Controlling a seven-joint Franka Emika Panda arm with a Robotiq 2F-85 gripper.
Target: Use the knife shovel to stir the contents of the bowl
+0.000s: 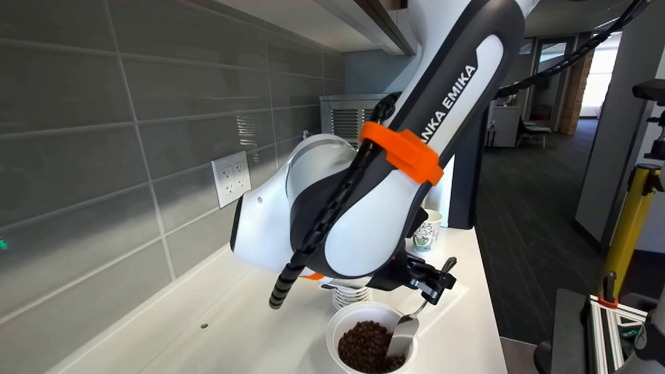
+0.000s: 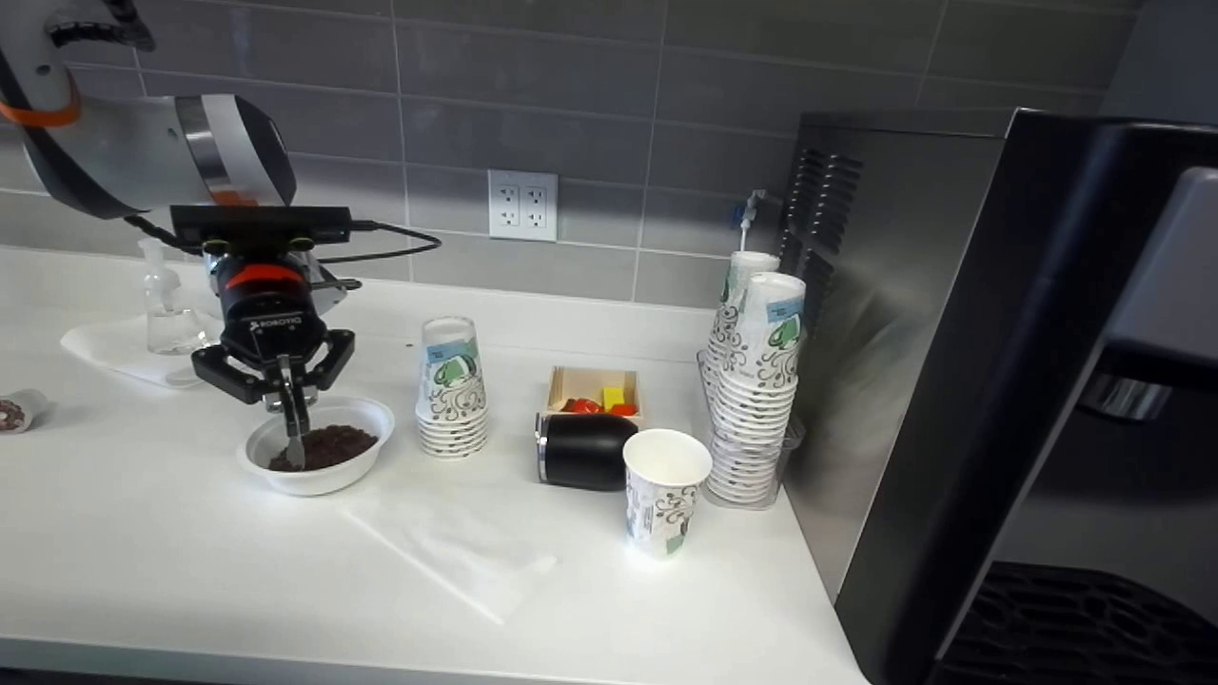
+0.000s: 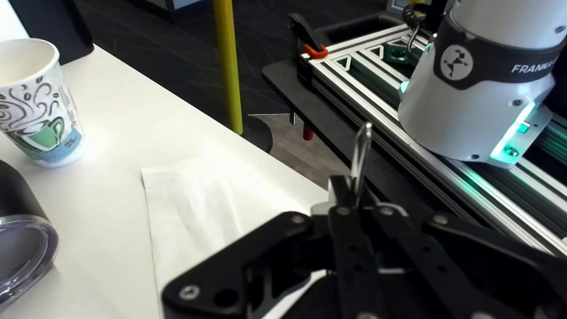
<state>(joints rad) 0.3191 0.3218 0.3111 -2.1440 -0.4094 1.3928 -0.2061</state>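
Black gripper up close, pinching the knife shovel

Right up front in the wrist view, my two fingers squeeze the thin handle, and its end pokes up to 12 o'clock. In an exterior view the knife shovel leans: its long line runs from the handle end at 1 o'clock down to the flat end at 7 o'clock, inside the bowl.

My fingers hide the middle of the handle. The tip goes into the brown bits lying there, and I can't tell how deep. That view also cuts off the bowl's 6 o'clock side.

In an exterior view a stack of paper cups stands upside down at the bowl's 2 o'clock. Well off at 3 o'clock, a black tumbler lies on its side. A wooden box at the tumbler's 12 o'clock is partly hidden by it and holds red and yellow pieces. At the tumbler's 4 o'clock a paper cup stands upright; I can't see down to its floor.
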